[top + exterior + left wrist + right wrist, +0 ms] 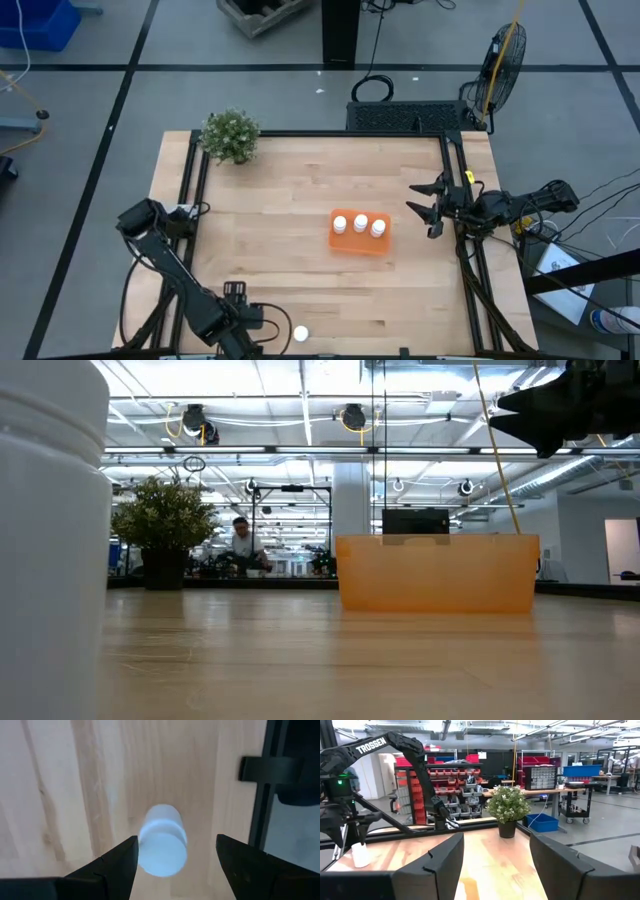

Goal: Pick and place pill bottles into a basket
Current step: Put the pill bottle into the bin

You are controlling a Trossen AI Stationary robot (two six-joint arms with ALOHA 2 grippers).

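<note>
Loose bottle: one white pill bottle [300, 333] standing alone on the wood at the near edge of the table [290, 190], a bit left of the middle. In the low view it sits right up against the lens, a big white blur on the left [50, 540].

Basket: orange basket [360, 232] sits right of the table's centre, well apart from that loose bottle. From the low view it's a plain orange wall [437, 572] and I can't see inside.

Bottles in basket: three white pill bottles in a row [359, 225], caps up, all inside the basket.

My left pincer: [262, 328] down at the near edge, just left of the loose bottle. Wide open, fingers either side of the bottle in my wrist view [162, 845], with the bottle in the gap between them and not gripped. Can't tell whether a pad is brushing it.

My right pincer: [428, 207] hanging above the table's right side, just right of the basket, fingers spread apart, holding nothing. In the low view it's the dark shape up in the top right corner [560, 405].

Plant: small green potted plant [230, 136] at the far left corner, well away from everything.

Background: a person [241, 545] far off in the room behind the table.
</note>
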